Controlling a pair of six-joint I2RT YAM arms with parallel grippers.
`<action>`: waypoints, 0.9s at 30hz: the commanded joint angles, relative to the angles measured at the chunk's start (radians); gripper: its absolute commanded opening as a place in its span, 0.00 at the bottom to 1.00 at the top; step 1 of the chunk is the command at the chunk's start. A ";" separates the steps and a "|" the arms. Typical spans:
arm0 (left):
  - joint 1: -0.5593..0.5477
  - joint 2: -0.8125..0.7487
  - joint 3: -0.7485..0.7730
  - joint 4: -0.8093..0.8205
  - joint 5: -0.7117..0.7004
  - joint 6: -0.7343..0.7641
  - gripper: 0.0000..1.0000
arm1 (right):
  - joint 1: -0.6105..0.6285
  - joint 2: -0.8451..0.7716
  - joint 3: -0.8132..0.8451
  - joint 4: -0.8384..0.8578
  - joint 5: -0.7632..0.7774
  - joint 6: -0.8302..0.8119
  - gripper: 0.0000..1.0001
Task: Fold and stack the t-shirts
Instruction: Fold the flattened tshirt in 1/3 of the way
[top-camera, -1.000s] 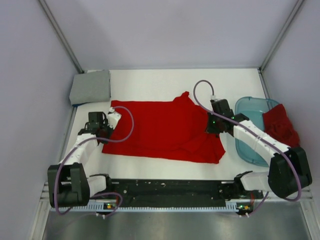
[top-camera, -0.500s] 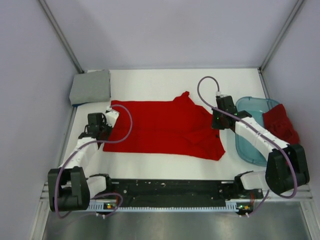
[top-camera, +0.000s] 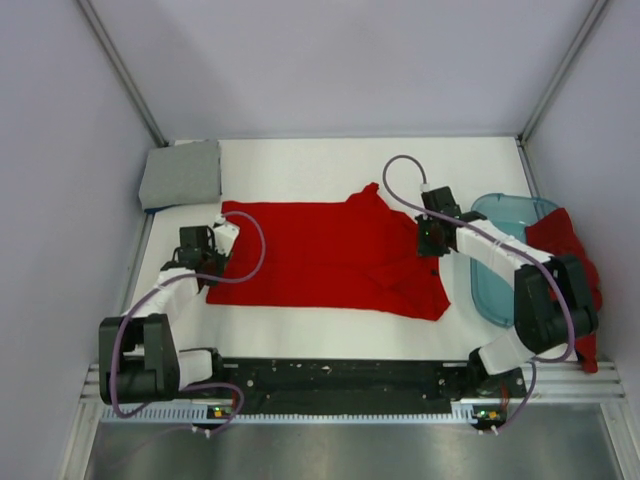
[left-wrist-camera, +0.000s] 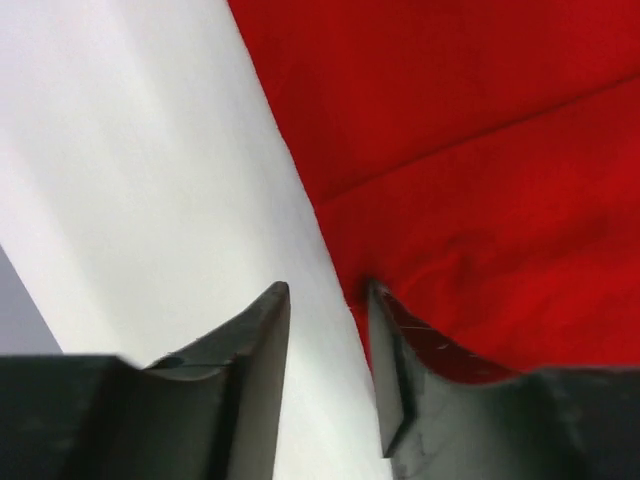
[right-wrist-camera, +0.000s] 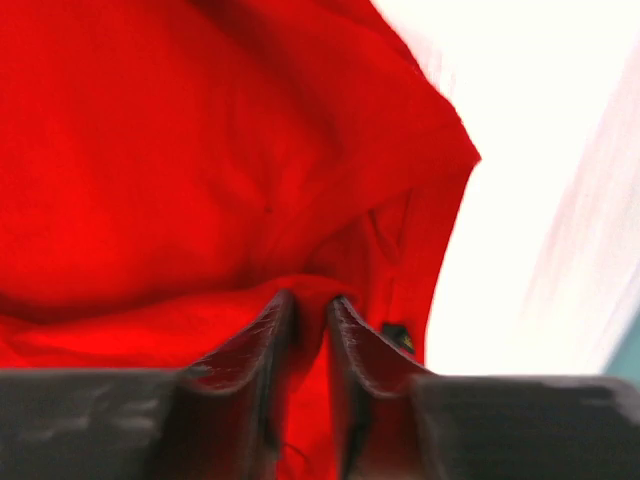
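A bright red t-shirt (top-camera: 320, 255) is laid flat across the middle of the white table (top-camera: 330, 160). The cloth is soft and matte, roughly a wide rectangle, with a pointed flap sticking up at the top edge and rumpled folds bunched at the right end. One straight crease line is seen across the cloth in the left wrist view.

A grey t-shirt (top-camera: 181, 173) is folded into a thick square pad in the upper left corner of the table, apart from the red one. A darker red t-shirt (top-camera: 566, 248) is draped, crumpled, over the right rim of a translucent light-blue plastic tub (top-camera: 503, 212) at the right of the frame. Part of it is hung down toward the lower right.

The left gripper (top-camera: 205, 247) is set at the left edge of the bright red t-shirt. In the left wrist view its dark wedge-shaped fingers (left-wrist-camera: 250, 345) are parted by a narrow gap. One is over bare table, the other at the cloth's hem, and nothing is clamped between them.

The right gripper (top-camera: 430, 238) is placed on the bunched right end of the same shirt, just beside the tub. Its jaws are brought almost fully together. The right wrist view is blurred, but a raised ridge of red cloth appears to be pinched between the tips.
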 joint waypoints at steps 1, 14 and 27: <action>0.007 0.000 0.075 0.000 -0.069 0.003 0.58 | -0.007 0.066 0.119 0.001 0.026 -0.028 0.32; 0.012 -0.211 0.057 -0.261 0.087 0.121 0.68 | 0.283 -0.089 0.049 -0.098 -0.049 0.047 0.57; 0.013 -0.169 0.034 -0.244 0.028 0.097 0.66 | 0.332 0.086 0.046 -0.059 -0.050 0.072 0.41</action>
